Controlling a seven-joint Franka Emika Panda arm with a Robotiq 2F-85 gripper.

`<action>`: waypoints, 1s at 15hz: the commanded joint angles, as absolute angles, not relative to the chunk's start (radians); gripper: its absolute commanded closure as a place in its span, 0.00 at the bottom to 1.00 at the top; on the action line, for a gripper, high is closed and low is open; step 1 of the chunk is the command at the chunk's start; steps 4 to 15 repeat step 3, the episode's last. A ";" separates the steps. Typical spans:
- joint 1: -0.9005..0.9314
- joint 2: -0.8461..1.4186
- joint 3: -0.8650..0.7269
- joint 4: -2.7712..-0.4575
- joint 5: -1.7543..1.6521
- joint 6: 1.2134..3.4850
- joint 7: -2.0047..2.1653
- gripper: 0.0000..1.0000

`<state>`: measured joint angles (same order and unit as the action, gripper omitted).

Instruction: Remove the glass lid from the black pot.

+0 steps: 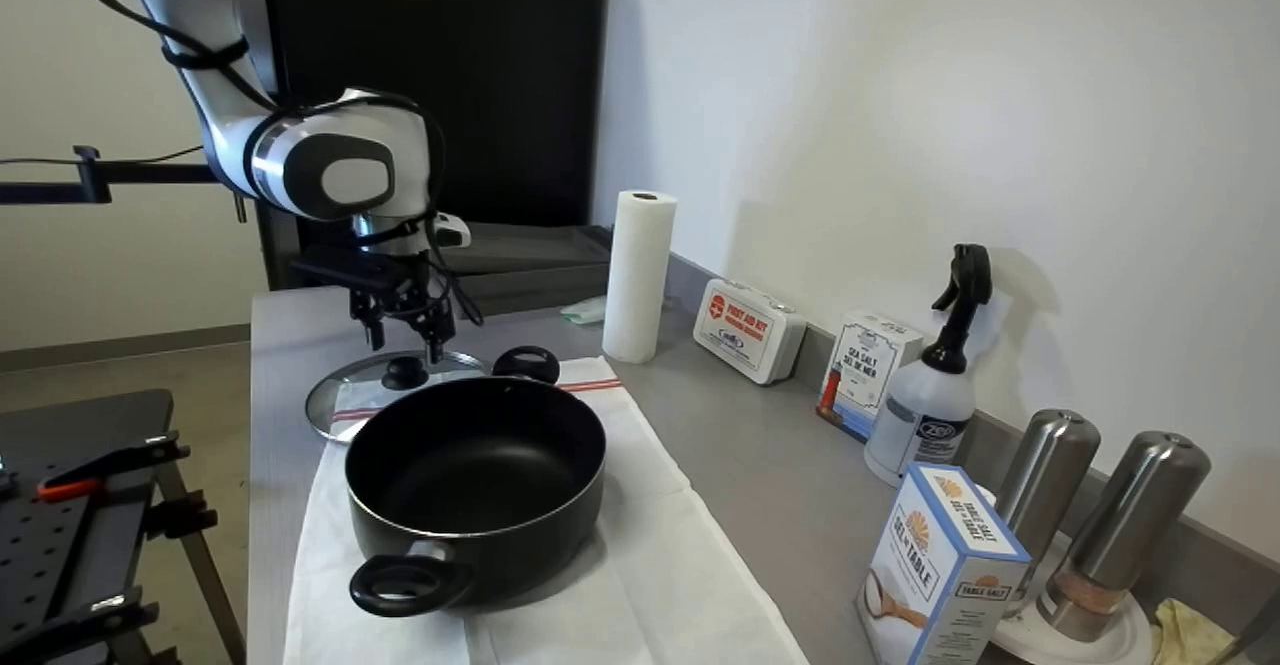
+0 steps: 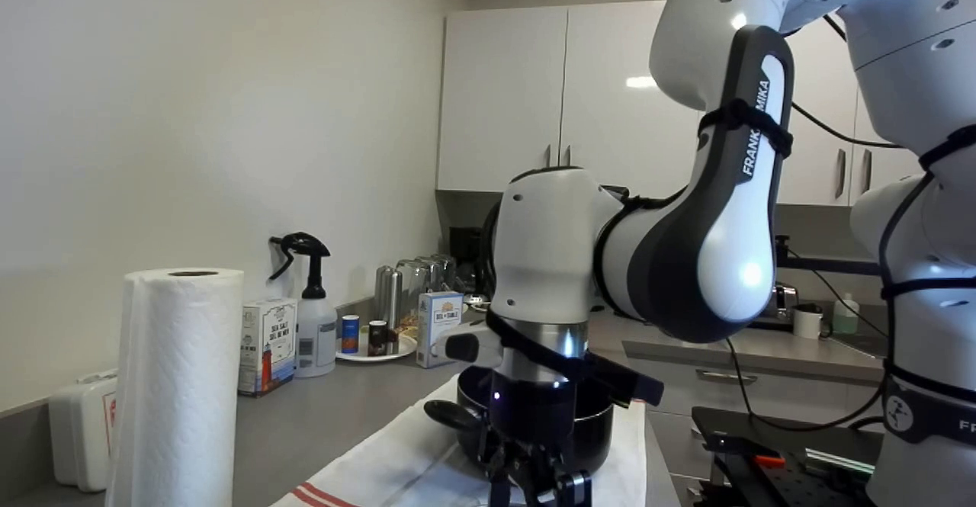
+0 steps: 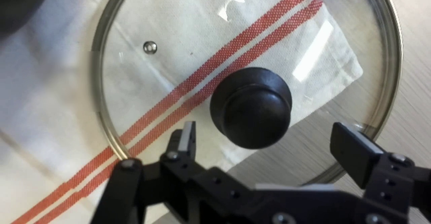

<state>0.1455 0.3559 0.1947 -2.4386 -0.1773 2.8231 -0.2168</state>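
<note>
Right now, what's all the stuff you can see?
counter: one, grey, underneath
towel: one, white with red stripes, on counter
pot: one, black, on towel
glass lid: one, clear, beside pot
paper roll: one, white, on counter
first aid kit: one, white, near paper roll
spray bottle: one, white and black, on counter
salt boxes: two, white and blue, on counter
plate: one, white, near spray bottle
grinders: at least two, silver, near plate
canisters: two, blue and dark, on plate
cupboards: several, white, farther back
small far items: several, mixed colours, farther back
workbench: one, dark, beside counter
robot arm: one, mostly white, above counter
gripper: one, black, open above glass lid
</note>
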 commanded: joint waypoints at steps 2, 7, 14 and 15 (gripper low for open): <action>0.116 0.212 0.243 -2.500 -0.142 2.788 -0.276 0.00; 0.104 0.189 0.257 -2.508 -0.119 2.780 -0.297 0.00; 0.104 0.189 0.257 -2.508 -0.119 2.780 -0.297 0.00; 0.104 0.189 0.257 -2.508 -0.119 2.780 -0.297 0.00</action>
